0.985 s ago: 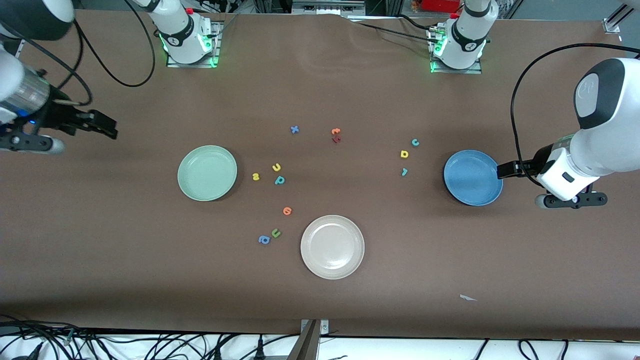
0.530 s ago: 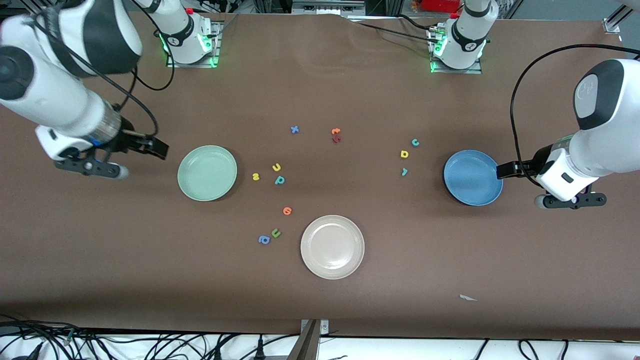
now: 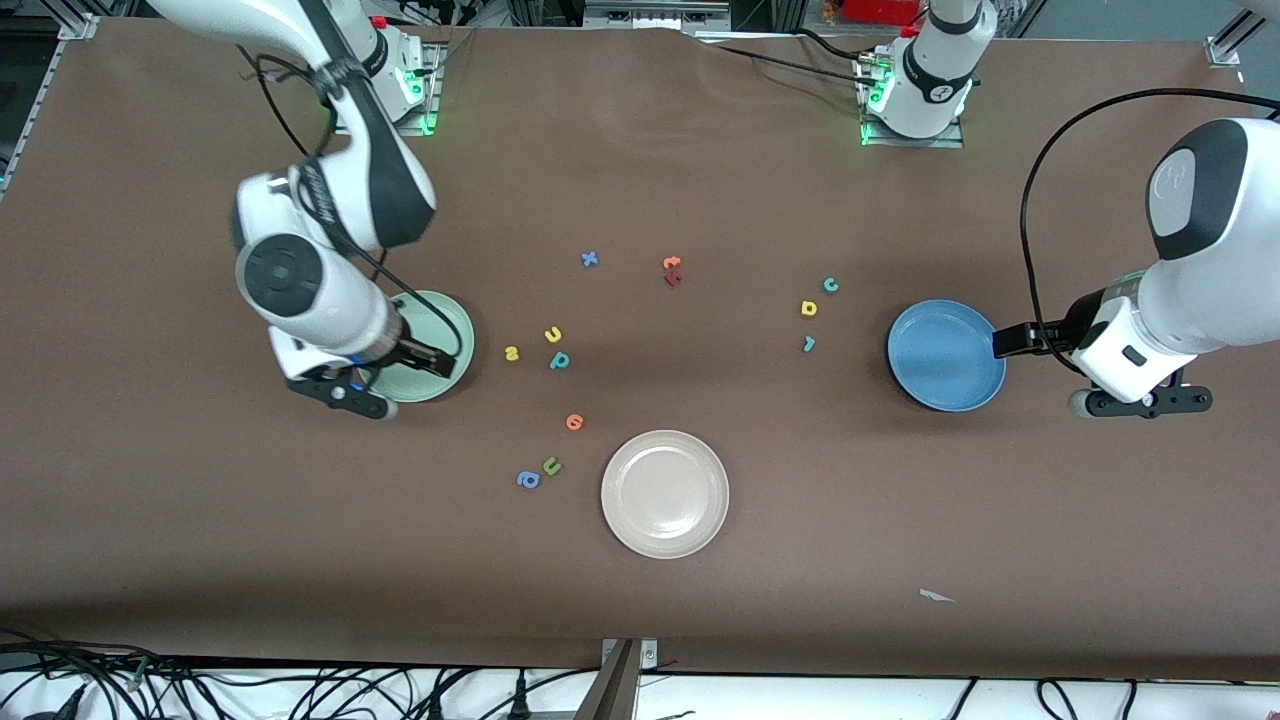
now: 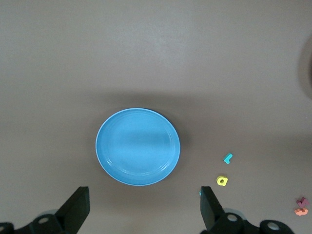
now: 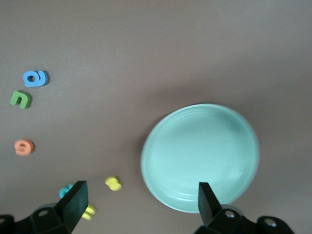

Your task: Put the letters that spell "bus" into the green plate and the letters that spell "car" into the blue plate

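Note:
My right gripper [image 3: 430, 362] hangs open over the green plate [image 3: 440, 320], with nothing between its fingers [image 5: 75, 200]. Beside that plate [image 5: 200, 156], toward the table's middle, lie the yellow s [image 3: 512, 352], yellow u [image 3: 553, 335] and teal b [image 3: 560, 361]. My left gripper [image 3: 1010, 342] waits open and empty at the blue plate's [image 3: 945, 355] rim, on the side toward the left arm's end. Toward the middle from the blue plate [image 4: 138, 146] lie the teal c [image 3: 830, 285], yellow a [image 3: 809, 308] and teal r [image 3: 809, 344].
A cream-white plate [image 3: 665, 493] sits nearer the front camera, mid-table. Beside it lie an orange letter [image 3: 574, 422], a green u [image 3: 551, 465] and a blue a [image 3: 528, 480]. Farther back are a blue x [image 3: 589, 259], an orange letter [image 3: 671, 263] and a dark red one [image 3: 673, 278].
The right arm has swung in from its end of the table until its gripper hangs over the green plate. The left arm and all letters have stayed put.

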Robot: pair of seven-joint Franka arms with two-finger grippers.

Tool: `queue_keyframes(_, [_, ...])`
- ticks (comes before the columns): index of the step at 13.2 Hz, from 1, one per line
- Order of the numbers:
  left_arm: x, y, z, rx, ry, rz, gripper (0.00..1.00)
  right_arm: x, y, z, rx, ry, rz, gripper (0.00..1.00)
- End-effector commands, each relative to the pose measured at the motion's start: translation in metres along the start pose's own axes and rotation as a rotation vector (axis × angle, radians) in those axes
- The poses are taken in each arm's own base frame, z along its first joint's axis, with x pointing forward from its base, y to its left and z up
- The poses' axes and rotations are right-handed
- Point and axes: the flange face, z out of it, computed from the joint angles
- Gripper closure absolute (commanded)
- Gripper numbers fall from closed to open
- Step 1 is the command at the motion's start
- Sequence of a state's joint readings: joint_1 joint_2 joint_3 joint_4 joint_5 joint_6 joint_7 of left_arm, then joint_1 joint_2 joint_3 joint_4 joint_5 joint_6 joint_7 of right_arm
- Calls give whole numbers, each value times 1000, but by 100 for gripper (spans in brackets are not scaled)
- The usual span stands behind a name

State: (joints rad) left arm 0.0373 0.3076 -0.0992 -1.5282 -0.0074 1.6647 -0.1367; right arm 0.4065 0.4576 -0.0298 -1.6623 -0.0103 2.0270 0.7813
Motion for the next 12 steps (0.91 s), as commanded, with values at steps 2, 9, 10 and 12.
queue_keyframes(2, [0,1,1,23,1,3,0,-31,-47,52,38,36,251,0])
queue_keyframes(9, [21,5,63,35,-96,8,1,-80,-48,126,6,16,450,47])
queue_keyframes(10, [24,4,70,35,-104,6,1,-80,-46,129,3,13,452,47])
queue_keyframes(12, [27,6,82,32,-101,5,1,-81,-47,140,-6,9,453,47])
